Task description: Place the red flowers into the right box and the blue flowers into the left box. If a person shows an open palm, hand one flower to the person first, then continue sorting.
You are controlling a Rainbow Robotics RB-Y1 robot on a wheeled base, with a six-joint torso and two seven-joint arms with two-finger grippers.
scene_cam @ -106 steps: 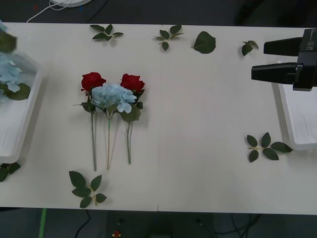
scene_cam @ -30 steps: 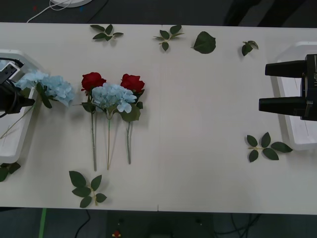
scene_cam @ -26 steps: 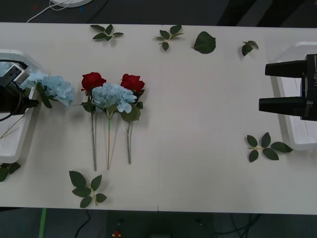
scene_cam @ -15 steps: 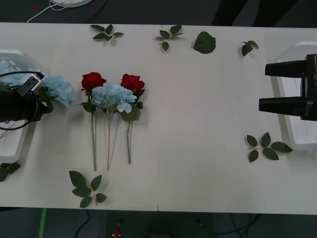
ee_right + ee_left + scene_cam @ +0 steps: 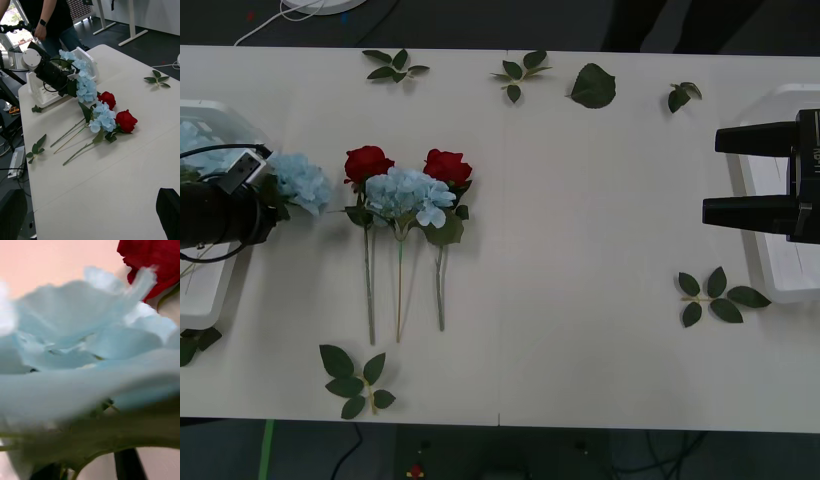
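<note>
- Pale-blue hydrangea head [image 5: 300, 180] at the tip of our left gripper [image 5: 265, 195]: over the last second the arm has barely moved, the bloom staying just outside the tray's rim. Our left wrist view has petals pressed against the lens; whether the jaws are clamped on the stem we cannot tell.
- Meaning, as we judge it: this blue flower is not yet lying in the left box, so its sort is unfinished.
- More pale-blue bloom [image 5: 195, 140] behind the left jaws, inside the left box.
- Ahead of the left jaws, just past the carried bloom: two red flowers [image 5: 367, 162] and [image 5: 446, 166] with a blue flower [image 5: 408, 195] lying between them, heads touching, stems parallel. All three unsorted.
- Right gripper [image 5: 707, 175]: unchanged for the last second, held over the near rim of the right box [image 5: 780, 285], black fingers standing apart, nothing between them.
- Loose leaf sprigs: one just beside the right jaws [image 5: 718, 296], several along the far table edge, one [image 5: 354, 380] on the near side of the table below the stems. Not task items.
- Obstruction, in our judgement: the middle blue head overlaps both roses, so lifting any one may drag its neighbours.
</note>
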